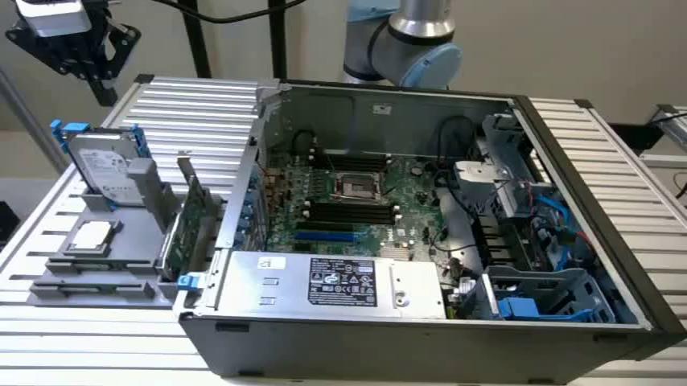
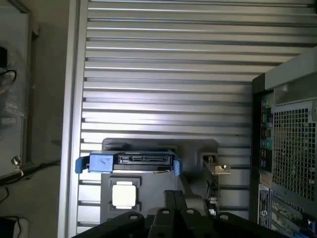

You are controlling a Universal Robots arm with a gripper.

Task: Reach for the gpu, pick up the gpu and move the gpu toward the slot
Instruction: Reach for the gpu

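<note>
1. The gripper (image 1: pixel 96 76) hangs high over a grey holder on the slatted metal surface (image 1: pixel 199 112), on the exterior view's left. It holds nothing and touches nothing. The jaws are closed.
2. The gpu (image 1: pixel 193 213) stands on its long edge in the grey holder (image 1: pixel 96 281) near the surface's edge on the exterior view's left. It is well apart from the gripper and lower than it. Its green board faces sideways and its silver bracket points to the far edge.
3. The wrist view looks down on the bracket end of the gpu (image 2: pixel 216 169), with the gripper (image 2: pixel 174 194) above the holder (image 2: pixel 148 145).
4. A hard drive (image 1: pixel 102 169) in a blue frame stands upright in the same holder, on the outer side of the gpu. A grey post (image 1: pixel 145 183) rises between the two.
5. A small square silver chip (image 1: pixel 92 235) lies flat in the holder, nearer the front edge than the drive.
6. An open computer case (image 1: pixel 429 346) fills the middle of the surface. Its side wall (image 1: pixel 256 161) stands just beside the gpu, between the card and the motherboard (image 1: pixel 355 193).
7. Inside the case, a power supply (image 1: pixel 333 281) lies along the near wall, and cables and drive cages crowd the exterior view's right side.
8. The robot arm (image 1: pixel 413 40) rises behind the case at the far edge.
</note>
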